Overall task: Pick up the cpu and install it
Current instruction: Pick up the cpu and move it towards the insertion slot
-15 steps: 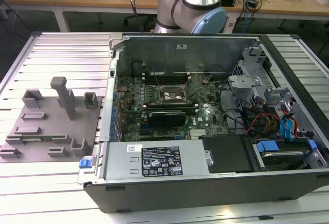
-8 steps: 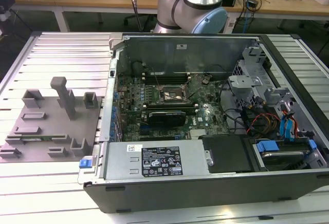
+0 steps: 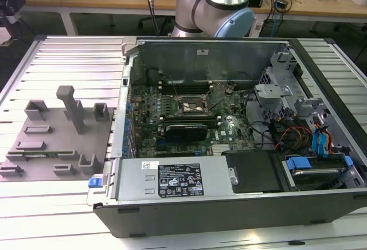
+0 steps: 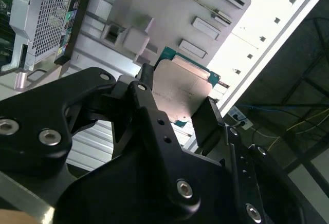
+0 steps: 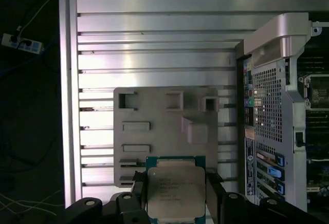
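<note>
In both wrist views the cpu [image 5: 175, 192] [image 4: 180, 88], a flat square chip with a silvery top and green rim, sits between my black fingers [image 5: 138, 189] [image 4: 208, 121]. My gripper [image 5: 176, 196] [image 4: 177, 100] is shut on the cpu, one finger against each of two opposite edges. It hangs well above the grey fixture plate [image 5: 154, 106] [image 4: 154, 8] on the ribbed metal table. In the exterior view the black socket frame [image 3: 192, 108] lies on the green motherboard inside the open computer case [image 3: 229, 204], at the view's right of the fixture plate [image 3: 51, 138].
The fixture plate carries upright grey blocks and a tall post [image 3: 71, 106]. The case's perforated rear wall [image 5: 267, 111] stands beside the plate. Inside the case are a power supply [image 3: 178, 181], drive bays with blue clips [image 3: 321, 141] and cables. My arm's base [image 3: 215, 6] stands behind the case.
</note>
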Robot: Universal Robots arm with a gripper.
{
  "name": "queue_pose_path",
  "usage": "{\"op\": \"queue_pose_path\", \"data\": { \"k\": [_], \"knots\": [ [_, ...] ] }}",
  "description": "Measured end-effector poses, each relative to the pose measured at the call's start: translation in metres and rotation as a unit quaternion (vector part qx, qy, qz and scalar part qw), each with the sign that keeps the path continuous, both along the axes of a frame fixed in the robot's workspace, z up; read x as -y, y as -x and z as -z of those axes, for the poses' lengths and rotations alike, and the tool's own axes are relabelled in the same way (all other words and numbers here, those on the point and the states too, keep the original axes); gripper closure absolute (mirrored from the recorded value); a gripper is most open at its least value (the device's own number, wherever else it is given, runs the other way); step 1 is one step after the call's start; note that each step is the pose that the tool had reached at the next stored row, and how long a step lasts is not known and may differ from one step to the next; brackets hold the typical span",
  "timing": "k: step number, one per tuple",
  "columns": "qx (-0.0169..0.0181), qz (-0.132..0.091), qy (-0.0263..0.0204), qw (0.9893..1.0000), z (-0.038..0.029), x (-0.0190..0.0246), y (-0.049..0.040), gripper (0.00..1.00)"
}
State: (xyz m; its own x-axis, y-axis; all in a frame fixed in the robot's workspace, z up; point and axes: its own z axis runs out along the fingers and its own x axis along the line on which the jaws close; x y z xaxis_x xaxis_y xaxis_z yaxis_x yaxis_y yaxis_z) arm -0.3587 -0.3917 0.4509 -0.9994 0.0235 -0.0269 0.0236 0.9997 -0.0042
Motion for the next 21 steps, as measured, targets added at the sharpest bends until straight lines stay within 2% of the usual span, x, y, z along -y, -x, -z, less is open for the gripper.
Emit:
{"op": "queue_pose_path", "data": {
  "k": [16, 21],
  "knots": [
    [0.0000, 0.000, 0.0000, 1.0000, 0.0000, 0.0000, -0.0354, 0.45],
    [0.0000, 0.000, 0.0000, 1.0000, 0.0000, 0.0000, -0.0492, 0.45]
  ]
}}
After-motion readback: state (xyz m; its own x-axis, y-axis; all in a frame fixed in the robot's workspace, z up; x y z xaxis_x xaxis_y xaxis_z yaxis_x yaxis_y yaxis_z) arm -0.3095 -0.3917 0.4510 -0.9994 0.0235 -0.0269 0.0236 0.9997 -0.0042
